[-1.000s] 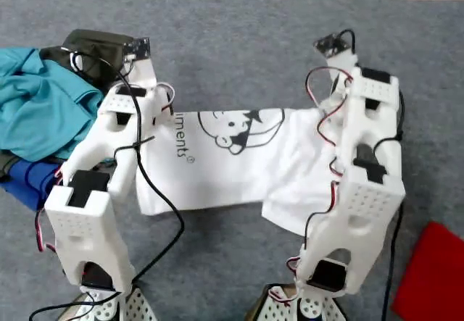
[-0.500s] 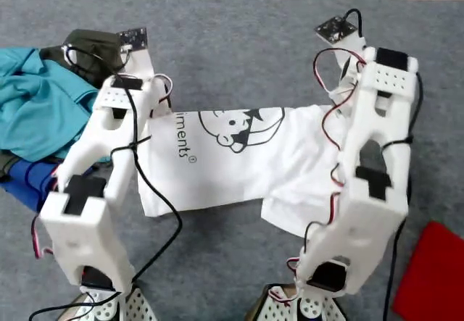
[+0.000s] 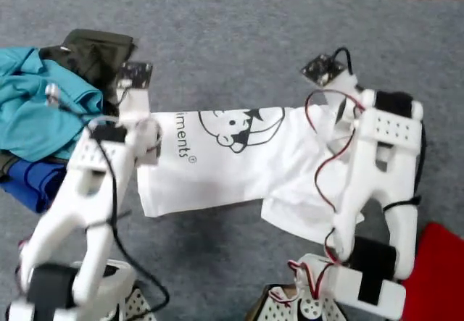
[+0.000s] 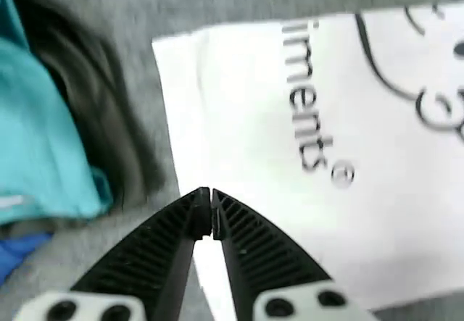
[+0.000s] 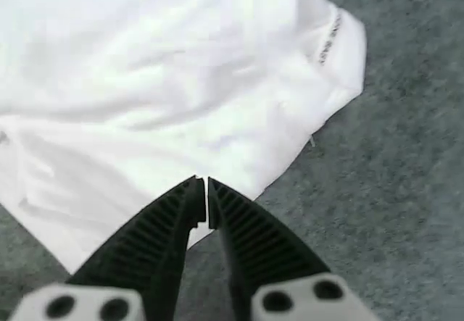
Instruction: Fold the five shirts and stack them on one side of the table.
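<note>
Grey, carpet-like fabric is seen covering the surface (image 3: 239, 53), and a white shirt (image 3: 232, 169) with a black cartoon print and lettering is laid out across its middle, between the two arms. The shirt is flat on the printed side and rumpled on the side by the right arm (image 3: 377, 169), where its collar is turned up. The left hand (image 4: 210, 205) is held just above the shirt's edge beside the lettering; its black ribbed jaws are clenched tip to tip, and nothing is seen caught between them. The right hand (image 5: 201, 190) is likewise clenched on nothing, poised over the rumpled border of the shirt where cloth meets grey fabric. At the surface's left side a crumpled teal shirt (image 3: 36, 111) is heaped, with a dark shirt (image 3: 94, 49) touching it on the far side and a blue shirt (image 3: 32, 183) tucked under it on the near side, next to the left arm (image 3: 87, 190). A red cloth (image 3: 435, 270) is laid at the near right corner, apart from the white shirt.
</note>
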Motion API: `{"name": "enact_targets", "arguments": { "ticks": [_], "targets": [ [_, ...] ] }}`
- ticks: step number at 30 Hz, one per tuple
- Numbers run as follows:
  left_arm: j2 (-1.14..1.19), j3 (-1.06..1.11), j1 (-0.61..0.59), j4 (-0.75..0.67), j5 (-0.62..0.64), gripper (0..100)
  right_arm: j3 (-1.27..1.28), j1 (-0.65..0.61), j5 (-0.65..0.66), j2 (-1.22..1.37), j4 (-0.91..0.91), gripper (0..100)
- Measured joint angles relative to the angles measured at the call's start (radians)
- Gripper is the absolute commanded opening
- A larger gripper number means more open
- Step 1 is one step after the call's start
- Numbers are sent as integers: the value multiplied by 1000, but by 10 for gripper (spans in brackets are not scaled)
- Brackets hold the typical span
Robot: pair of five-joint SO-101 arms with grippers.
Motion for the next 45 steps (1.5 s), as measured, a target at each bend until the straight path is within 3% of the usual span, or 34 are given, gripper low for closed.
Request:
{"name": "enact_targets", "arguments": {
  "ticks": [4, 11, 18, 23, 28, 37, 41, 45],
  "targets": [
    [-186, 118, 3, 121, -26, 172, 43, 0, 5, -23, 41, 23],
    [-394, 301, 3, 232, -28, 186, 51, 6, 52, -25, 153, 23],
    [-489, 445, -12, 235, -64, 186, 58, 26, 98, -25, 232, 69],
    [-500, 482, -61, 219, -127, 186, 94, 124, 210, -92, 267, 104],
    [-502, 575, -69, 117, -124, 186, 169, 221, 298, -189, 272, 103],
    [-519, 580, -71, 91, -75, 187, 295, 242, 321, -285, 242, 103],
    [-537, 580, -71, 91, -75, 241, 333, 242, 321, -293, 216, 103],
    [-554, 572, -123, 129, -74, 246, 351, 242, 328, -295, 195, 103]
  ]
}}
